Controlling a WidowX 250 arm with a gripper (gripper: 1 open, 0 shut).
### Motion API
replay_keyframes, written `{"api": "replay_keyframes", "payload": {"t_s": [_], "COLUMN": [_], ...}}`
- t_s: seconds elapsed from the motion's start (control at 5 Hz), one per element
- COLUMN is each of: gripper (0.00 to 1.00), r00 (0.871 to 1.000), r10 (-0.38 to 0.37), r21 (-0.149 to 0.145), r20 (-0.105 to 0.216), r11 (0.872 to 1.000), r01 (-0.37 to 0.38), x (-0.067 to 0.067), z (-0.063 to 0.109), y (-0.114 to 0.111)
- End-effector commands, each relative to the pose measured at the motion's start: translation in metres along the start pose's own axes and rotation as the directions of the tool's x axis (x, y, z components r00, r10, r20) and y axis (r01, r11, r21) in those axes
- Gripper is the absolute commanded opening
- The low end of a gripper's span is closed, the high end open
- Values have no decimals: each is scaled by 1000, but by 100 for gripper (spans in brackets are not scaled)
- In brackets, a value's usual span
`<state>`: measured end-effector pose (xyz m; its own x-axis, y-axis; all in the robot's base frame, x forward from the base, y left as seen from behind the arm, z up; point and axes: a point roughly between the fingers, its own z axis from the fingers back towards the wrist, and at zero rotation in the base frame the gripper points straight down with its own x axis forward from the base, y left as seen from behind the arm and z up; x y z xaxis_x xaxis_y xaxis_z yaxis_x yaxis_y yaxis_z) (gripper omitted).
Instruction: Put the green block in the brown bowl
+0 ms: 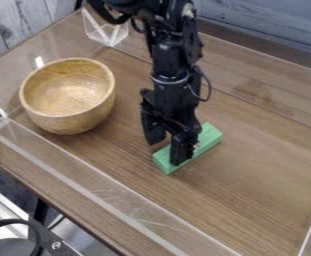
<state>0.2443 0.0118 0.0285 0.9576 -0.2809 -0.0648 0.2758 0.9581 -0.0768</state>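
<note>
The brown bowl is sitting empty at about nine o'clock on the wooden table, so the task is looking barely begun: grasping, lifting, carrying and dropping are all still waiting. The gripper is pointing down with its jaws standing wide apart, straddling the near end of the green block (gripping nothing, as far as I can judge). That block, a small bright green matte bar, is lying flat at roughly four o'clock, well apart from the bowl.
</note>
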Motion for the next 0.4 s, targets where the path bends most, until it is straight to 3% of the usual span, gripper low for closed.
{"api": "replay_keyframes", "payload": {"t_s": [0.0,0.2], "gripper": [100,0], "r00": [999,999], "r10": [3,2], "r21": [4,-1], "r20": [37,44], "r11": [1000,1000], "r01": [-3,-2], "x": [7,8], "z": [4,2], "y": [4,4]}}
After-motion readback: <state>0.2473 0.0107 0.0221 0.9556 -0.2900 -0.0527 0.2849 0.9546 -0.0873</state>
